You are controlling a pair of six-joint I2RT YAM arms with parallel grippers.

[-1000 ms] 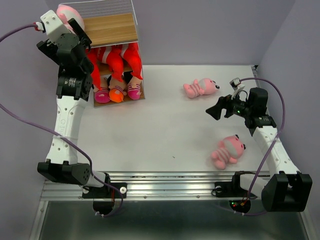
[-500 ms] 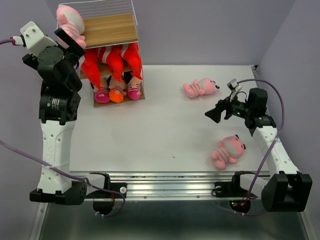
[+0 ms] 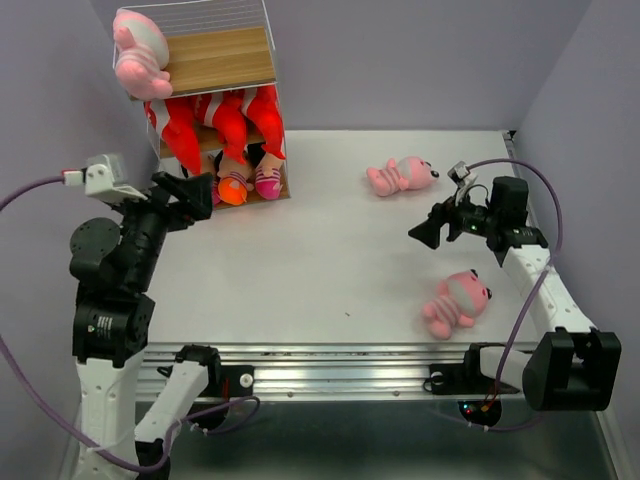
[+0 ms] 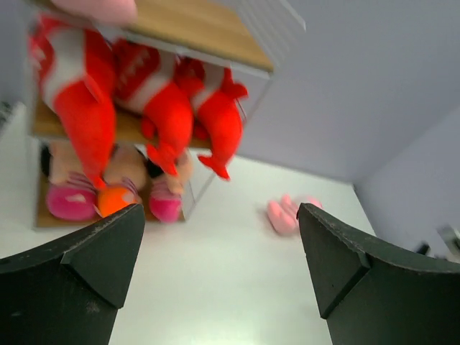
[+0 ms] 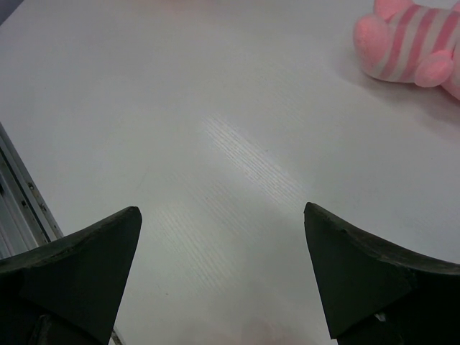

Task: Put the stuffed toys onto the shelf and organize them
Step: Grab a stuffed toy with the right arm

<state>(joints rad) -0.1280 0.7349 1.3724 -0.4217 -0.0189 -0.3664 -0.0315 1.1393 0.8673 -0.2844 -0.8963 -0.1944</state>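
At the right hand (image 3: 420,228): spread wide, gripping nothing, hanging above the desk (image 3: 300,260) with fingers aimed toward the left side.

Just beyond it, toward the back wall: the far pink striped animal (image 3: 400,176), lying flat, long axis running across the desk, head toward the right wall. Probably the same toy at the upper right corner of the right wrist view.

Nearer the arm bases, beside the right forearm: the near pink striped animal (image 3: 455,303), long axis on a diagonal, head toward the back right.

At the left hand (image 3: 192,195): equally wide, empty, raised just in front of the shelf (image 3: 220,60), well apart from both loose animals.

On the shelf: a third pink striped animal (image 3: 140,55) at the top board's left edge, red sharks (image 3: 225,120) on the middle tier with tails hanging over the front, dolls (image 3: 267,182) on the bottom tier.

Judged from this: two animals left to shelve, both much closer to the right hand. For the far one, likely a short reach back, with fingers closing across the narrow body rather than head to feet. After that, a long carry leftward to the top board.
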